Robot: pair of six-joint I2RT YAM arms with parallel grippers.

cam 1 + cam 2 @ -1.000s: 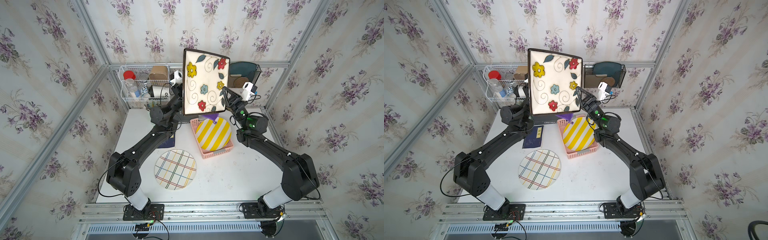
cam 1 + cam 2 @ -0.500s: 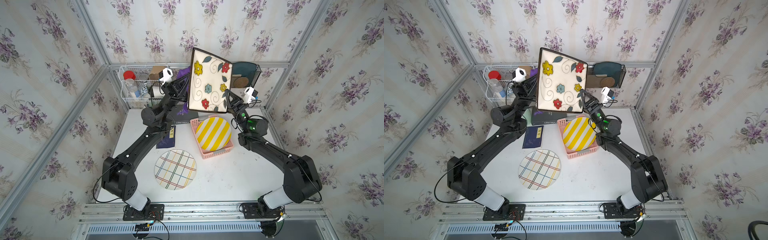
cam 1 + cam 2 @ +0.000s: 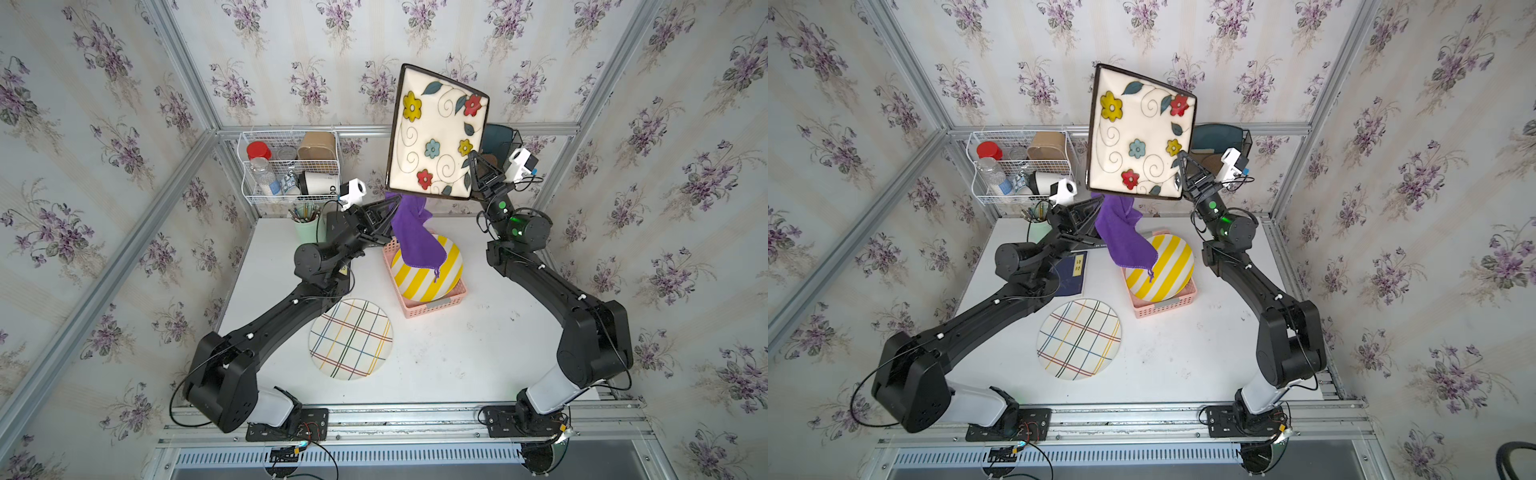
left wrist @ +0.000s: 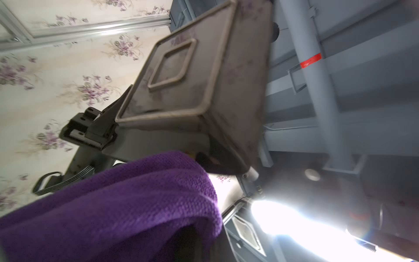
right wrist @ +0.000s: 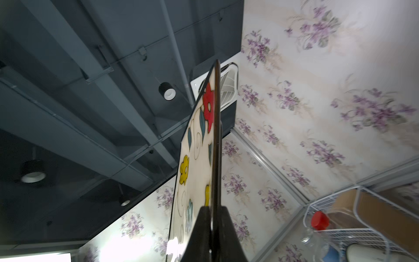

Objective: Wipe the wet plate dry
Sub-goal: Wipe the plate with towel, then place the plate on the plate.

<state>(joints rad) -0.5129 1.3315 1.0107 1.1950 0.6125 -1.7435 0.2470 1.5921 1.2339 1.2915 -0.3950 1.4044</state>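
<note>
- In both top views the right gripper [image 3: 473,160] is clamped tight on the lower right rim of the flowered plate [image 3: 436,133]. It holds the plate up in the air over the back of the table [image 3: 457,353].
- The plate stands nearly on edge, a little tilted, with its painted face towards the camera head.
- The left gripper [image 3: 392,203] is closed on a bunch of the purple cloth [image 3: 415,241], just under the plate's lower edge. Whether the cloth touches the plate cannot be told from here.
- The loose end of the cloth hangs down in front of a striped plate [image 3: 432,270], which leans in a pink basket [image 3: 432,305].
- A checked plate [image 3: 351,338] lies flat on the table, near the front of the basket. A blue book [image 3: 1073,276] lies under the left arm.
- A wire rack [image 3: 249,166] of jars hangs on the back wall, and a green cup [image 3: 306,226] of pencils stands below it.
- In the left wrist view the flowered plate [image 4: 199,79] shows its brown underside with a raised square foot. The cloth [image 4: 113,204] is heaped in front and covers most of this gripper's own fingers.
- The right gripper [image 4: 90,127] is seen pinching the far edge of the plate.
- In the right wrist view the plate [image 5: 199,158] is edge-on. The two black fingers [image 5: 226,233] press on either side of its dark rim, with no gap showing.
- The wire rack [image 5: 340,226] and a red-capped bottle [image 5: 319,220] sit off to one side.
</note>
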